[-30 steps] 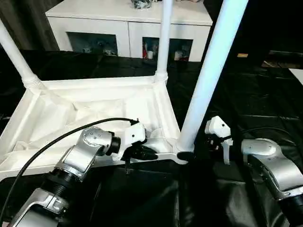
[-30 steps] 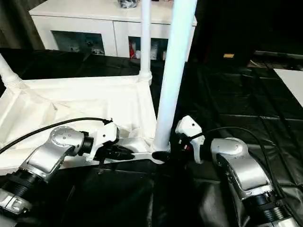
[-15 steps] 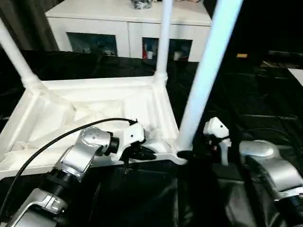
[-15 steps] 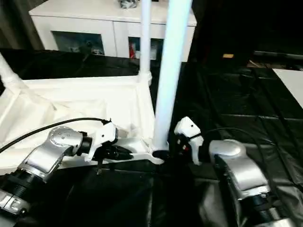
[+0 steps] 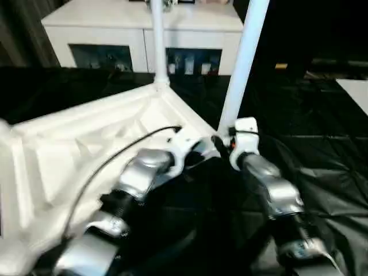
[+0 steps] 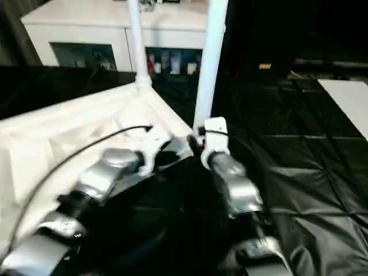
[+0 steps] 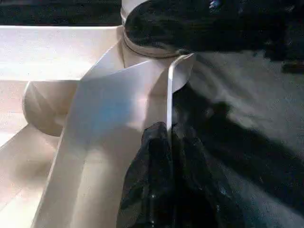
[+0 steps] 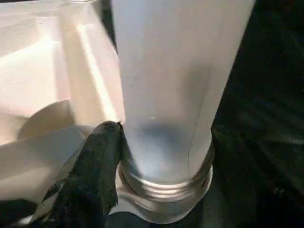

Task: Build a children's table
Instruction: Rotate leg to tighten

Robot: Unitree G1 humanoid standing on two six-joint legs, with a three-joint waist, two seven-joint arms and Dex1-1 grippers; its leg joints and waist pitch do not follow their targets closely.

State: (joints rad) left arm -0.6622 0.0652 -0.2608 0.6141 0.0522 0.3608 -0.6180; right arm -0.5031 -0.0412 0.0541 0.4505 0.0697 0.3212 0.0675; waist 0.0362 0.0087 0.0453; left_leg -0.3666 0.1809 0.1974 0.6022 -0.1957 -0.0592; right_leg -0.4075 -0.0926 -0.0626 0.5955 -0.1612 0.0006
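The children's table lies upside down: its white tabletop (image 5: 86,144) shows the ribbed underside. One white leg (image 5: 156,40) stands in the far corner socket, another leg (image 5: 244,57) in the near right corner socket. My left gripper (image 5: 198,152) is shut on the tabletop's thin rim (image 7: 167,95) just beside that near socket. At the base of the near leg (image 8: 166,95), my right gripper (image 5: 221,140) holds the tube. One black finger (image 8: 97,161) presses against the tube above its threaded collar. The other finger is on the opposite side of the leg.
A white cabinet (image 5: 138,23) with glass-fronted shelves stands behind the table. Black sheeting (image 5: 322,144) covers the floor all around. A flat white board's corner (image 5: 356,86) shows at the far right.
The tabletop has swung round, its near right corner now farther from me. Both arms reach further forward with it. The right gripper has closed in on the near leg's base.
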